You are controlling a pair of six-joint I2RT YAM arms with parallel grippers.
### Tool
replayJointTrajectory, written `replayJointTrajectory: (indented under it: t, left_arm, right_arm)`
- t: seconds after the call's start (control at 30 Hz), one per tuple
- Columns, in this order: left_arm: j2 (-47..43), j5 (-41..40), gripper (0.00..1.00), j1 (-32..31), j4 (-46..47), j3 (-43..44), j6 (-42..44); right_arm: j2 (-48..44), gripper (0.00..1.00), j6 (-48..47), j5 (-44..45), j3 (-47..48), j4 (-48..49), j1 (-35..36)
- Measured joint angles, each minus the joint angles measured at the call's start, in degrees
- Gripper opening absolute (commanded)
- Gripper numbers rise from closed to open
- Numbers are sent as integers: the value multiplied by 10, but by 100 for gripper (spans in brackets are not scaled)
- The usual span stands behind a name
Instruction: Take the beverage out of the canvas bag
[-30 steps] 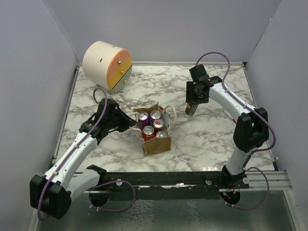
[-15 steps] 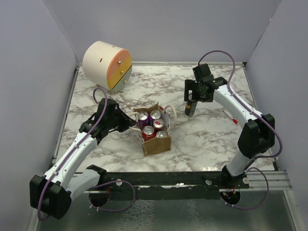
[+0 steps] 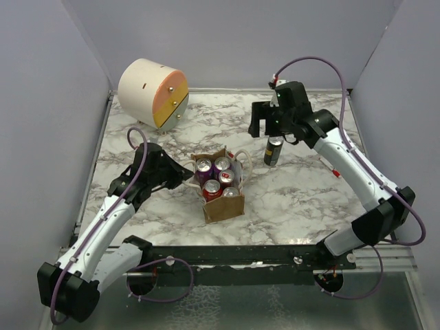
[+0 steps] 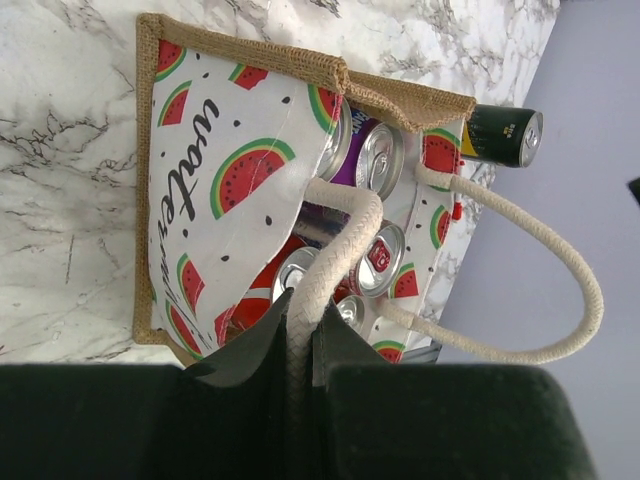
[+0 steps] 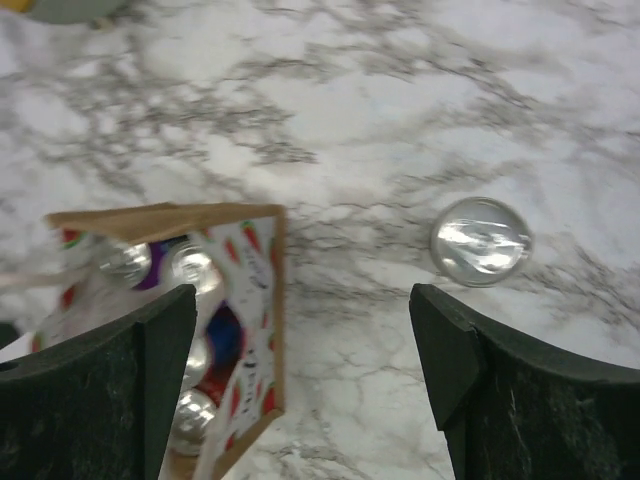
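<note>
The canvas bag point(image 3: 221, 198) stands mid-table, tan with a watermelon print point(image 4: 225, 170) and white rope handles. Several cans point(image 3: 214, 176) stand inside it, tops showing point(image 4: 383, 259). My left gripper point(image 3: 185, 180) is shut on one rope handle point(image 4: 318, 280) at the bag's left side. A dark can point(image 3: 273, 151) stands upright on the marble to the right of the bag; it also shows in the left wrist view point(image 4: 504, 135) and its silver top in the right wrist view point(image 5: 481, 241). My right gripper point(image 3: 267, 127) is open and empty point(image 5: 300, 370), up above the table between bag and dark can.
A cream-and-orange drum point(image 3: 152, 93) lies at the back left of the marble table point(image 3: 302, 192). Grey walls close in the left, back and right sides. A black rail point(image 3: 234, 256) runs along the near edge.
My right arm has risen and swung back-left, away from the dark can, which stays standing on the marble. My left gripper still holds the handle, its arm shifted slightly.
</note>
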Motion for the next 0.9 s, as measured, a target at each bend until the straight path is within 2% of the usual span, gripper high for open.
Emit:
replayJointTrajectory:
  t: [0.23,0.37,0.6,0.8,0.83,0.9]
  left_arm:
    - [-1,-3,0,0,-5,0,0]
    - [-2,-6,0,0,-8,0,-2]
    - [-8,-11,0,0,-17,0,-5]
    - [-21,-12,0,0,-22,-1,-5]
    - [-23,-12,0,0,-22,-2,-5]
    - [-24,-12,0,0,-24,-3,-5]
  right_arm:
    - [-43,86,-15,-69,33,30,120]
    - [-44,81,-32,-88,35,37,186]
    - [24,77,-75,-94,35,11,293]
    - [84,76,-119,-111,35,-20,327]
    - [92,75,-125,-112,35,-23,327]
    - [108,62,-136,-111,37,-28,327]
